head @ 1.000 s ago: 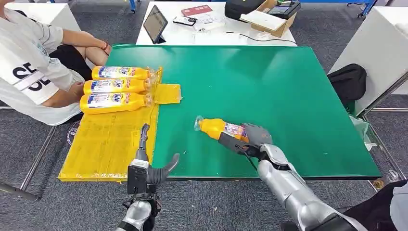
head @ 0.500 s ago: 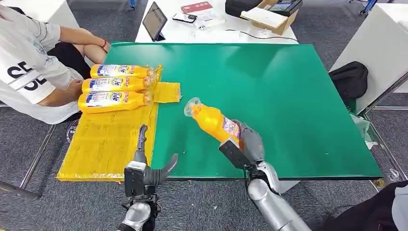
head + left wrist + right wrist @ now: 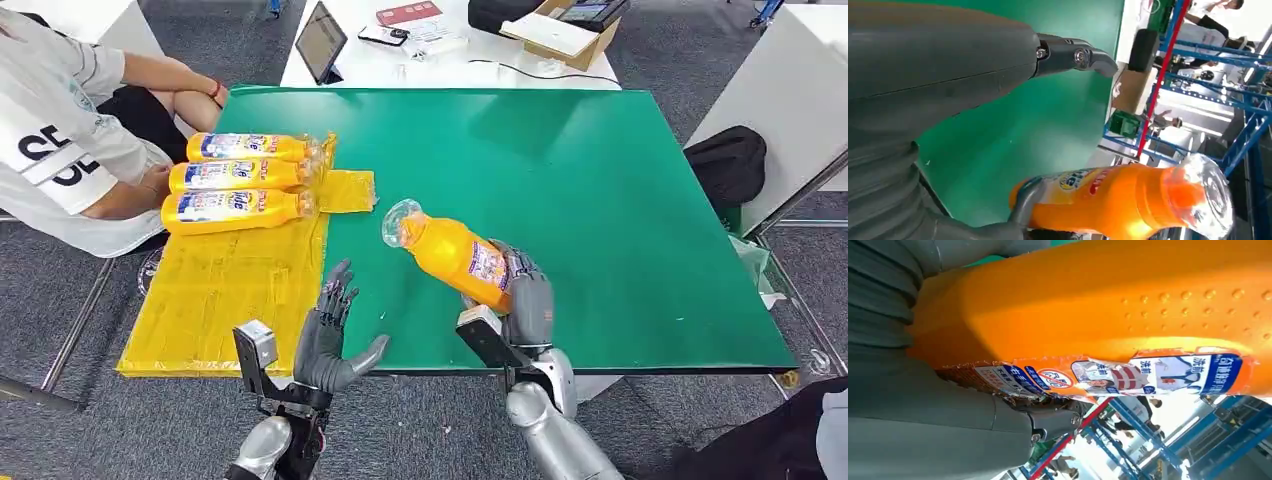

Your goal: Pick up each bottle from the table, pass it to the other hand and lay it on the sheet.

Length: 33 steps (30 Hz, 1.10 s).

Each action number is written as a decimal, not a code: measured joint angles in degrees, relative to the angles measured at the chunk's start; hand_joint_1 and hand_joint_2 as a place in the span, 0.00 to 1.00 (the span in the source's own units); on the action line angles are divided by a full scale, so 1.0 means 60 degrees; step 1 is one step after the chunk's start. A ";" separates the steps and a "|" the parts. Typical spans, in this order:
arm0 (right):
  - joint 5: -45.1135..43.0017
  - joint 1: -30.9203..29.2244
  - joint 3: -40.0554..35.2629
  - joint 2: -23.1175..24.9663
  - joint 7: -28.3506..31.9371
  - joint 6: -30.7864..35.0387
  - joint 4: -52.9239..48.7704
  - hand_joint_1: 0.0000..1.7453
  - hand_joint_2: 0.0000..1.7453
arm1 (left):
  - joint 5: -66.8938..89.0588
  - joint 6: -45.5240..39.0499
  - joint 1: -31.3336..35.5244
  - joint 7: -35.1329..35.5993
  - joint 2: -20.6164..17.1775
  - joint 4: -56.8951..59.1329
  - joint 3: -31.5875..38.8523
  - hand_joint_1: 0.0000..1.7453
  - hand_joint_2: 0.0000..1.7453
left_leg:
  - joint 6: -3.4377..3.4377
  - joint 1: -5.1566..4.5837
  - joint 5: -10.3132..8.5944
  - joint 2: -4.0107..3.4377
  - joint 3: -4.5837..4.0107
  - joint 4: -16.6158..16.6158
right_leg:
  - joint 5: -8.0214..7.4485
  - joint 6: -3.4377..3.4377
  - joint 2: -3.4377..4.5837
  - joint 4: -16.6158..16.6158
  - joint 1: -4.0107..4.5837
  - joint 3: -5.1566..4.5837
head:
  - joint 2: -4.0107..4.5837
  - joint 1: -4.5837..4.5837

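Observation:
My right hand (image 3: 522, 300) grips an orange bottle (image 3: 450, 254) by its lower body, lifted off the green table (image 3: 600, 200) with its clear cap tilted up and to the left. The same bottle (image 3: 1128, 202) crosses the left wrist view, and its labelled side (image 3: 1128, 310) fills the right wrist view. My left hand (image 3: 330, 335) is raised at the table's near edge, fingers spread and palm turned toward the bottle, holding nothing. Three more orange bottles (image 3: 240, 180) lie side by side on the far end of the yellow sheet (image 3: 220, 290).
A seated person (image 3: 70, 140) is close to the sheet's far left corner, forearm beside the bottles. A white table (image 3: 440, 45) behind holds a tablet, a phone and a cardboard box. A black bag (image 3: 725, 165) lies off the table's right edge.
My left hand has turned, fingers now spread open toward the bottle. The right hand has lifted the bottle off the table and tilted it more upright, moving slightly left.

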<state>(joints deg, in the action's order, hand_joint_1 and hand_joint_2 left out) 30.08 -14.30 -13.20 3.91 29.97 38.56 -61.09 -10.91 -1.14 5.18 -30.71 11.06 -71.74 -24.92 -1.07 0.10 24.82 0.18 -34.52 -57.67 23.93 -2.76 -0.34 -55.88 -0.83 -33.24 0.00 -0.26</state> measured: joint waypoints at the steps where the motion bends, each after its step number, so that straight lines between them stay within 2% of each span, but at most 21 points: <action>1: 0.0000 0.0000 0.0000 0.0007 0.0004 0.0004 0.0029 1.00 1.00 | -0.0004 0.0004 -0.0001 0.0000 -0.0029 -0.0025 -0.0025 0.00 1.00 | 0.0000 0.0000 0.0000 0.0000 0.0000 0.0000 | 0.0000 0.0000 0.0000 0.0000 0.0000 0.0000 | 0.0000 0.0000; 8: 0.0102 0.0000 0.0004 0.0062 0.0044 0.0095 0.0175 1.00 1.00 | -0.0048 0.0110 -0.0007 0.0000 -0.0164 -0.0095 -0.0080 0.00 1.00 | 0.0000 -0.0003 0.0000 0.0001 -0.0004 0.0000 | 0.0000 0.0000 -0.0001 0.0000 -0.0004 0.0000 | 0.0000 0.0004; 15: -0.0073 0.0092 -0.0065 0.0535 0.0761 0.0077 0.0735 1.00 1.00 | -0.0175 0.0699 -0.0049 0.0146 -0.0280 -0.0488 -0.0153 0.00 1.00 | 0.0001 0.0002 0.0001 0.0000 -0.0005 0.0001 | 0.0001 0.0001 0.0000 -0.0001 0.0002 -0.0004 | 0.0000 0.0000; 25: 0.0073 0.0331 -0.1056 0.1278 0.1042 0.0011 0.1336 1.00 1.00 | -0.0138 0.0699 -0.0056 0.0255 -0.0288 -0.0561 -0.0302 0.00 1.00 | 0.0001 0.0004 0.0000 0.0001 -0.0010 0.0002 | 0.0002 0.0002 -0.0001 -0.0002 0.0001 -0.0010 | 0.0000 0.0004; 33: 0.1836 0.0474 -0.1184 0.1770 0.1297 0.0229 0.1468 1.00 1.00 | -0.0680 0.0918 -0.0050 0.0565 -0.0284 -0.0481 -0.0291 0.00 1.00 | 0.0001 0.0003 0.0001 -0.0002 -0.0010 0.0002 | 0.0002 0.0002 0.0000 -0.0001 0.0002 -0.0014 | 0.0000 0.0000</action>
<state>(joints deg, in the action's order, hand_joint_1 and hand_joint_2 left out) 41.09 -11.46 -20.30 14.53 37.75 39.93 -52.28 -14.99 4.37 4.88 -27.32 9.35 -74.62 -26.67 -1.06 0.11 24.82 0.16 -34.58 -57.66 23.95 -2.75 -0.34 -55.88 -0.82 -33.32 0.00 -0.26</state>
